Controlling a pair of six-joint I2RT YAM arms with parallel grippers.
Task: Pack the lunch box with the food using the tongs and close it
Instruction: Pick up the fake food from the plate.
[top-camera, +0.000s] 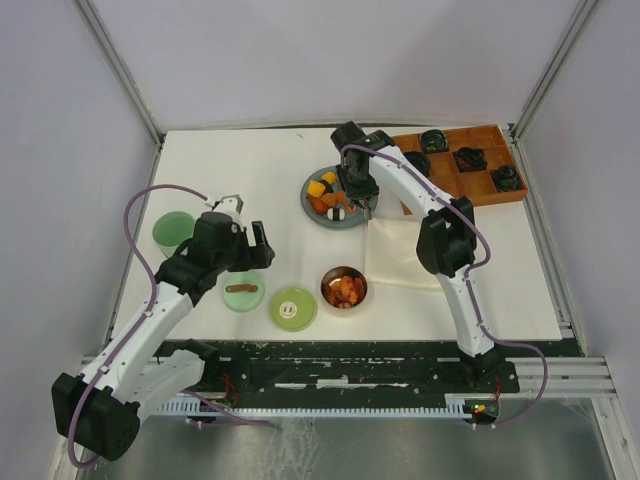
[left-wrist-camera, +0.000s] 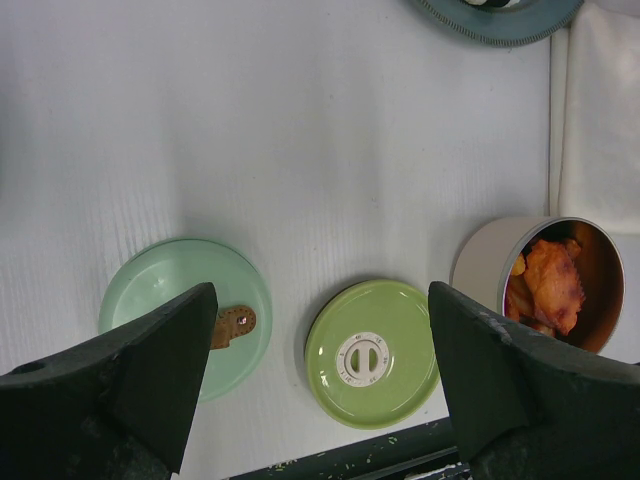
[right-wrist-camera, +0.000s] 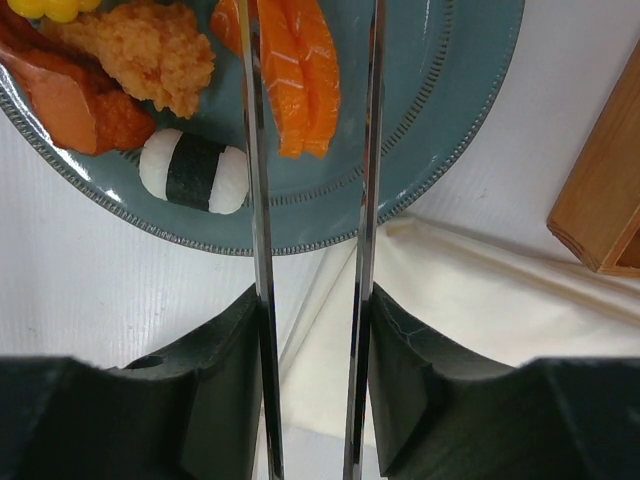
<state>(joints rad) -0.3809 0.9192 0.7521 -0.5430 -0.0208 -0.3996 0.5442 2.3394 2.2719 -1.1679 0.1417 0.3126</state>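
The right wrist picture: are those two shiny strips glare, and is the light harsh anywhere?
Right wrist: the strips are the tongs, polished metal reflecting the light; the plate behind is sharp. Left wrist: soft shadows under the lime-green lid, no glare. Top external: even, diffuse light, faint shadows on the table.

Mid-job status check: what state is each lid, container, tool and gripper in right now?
mint-green canister: open, lid off.
brown-handled lid: flat on the table.
steel bowl: open, food inside.
lime-green lid: flat on the table, off the bowl.
tongs: blades apart over the plate.
left gripper: open, empty.
right gripper: part-open, closing on the tongs.
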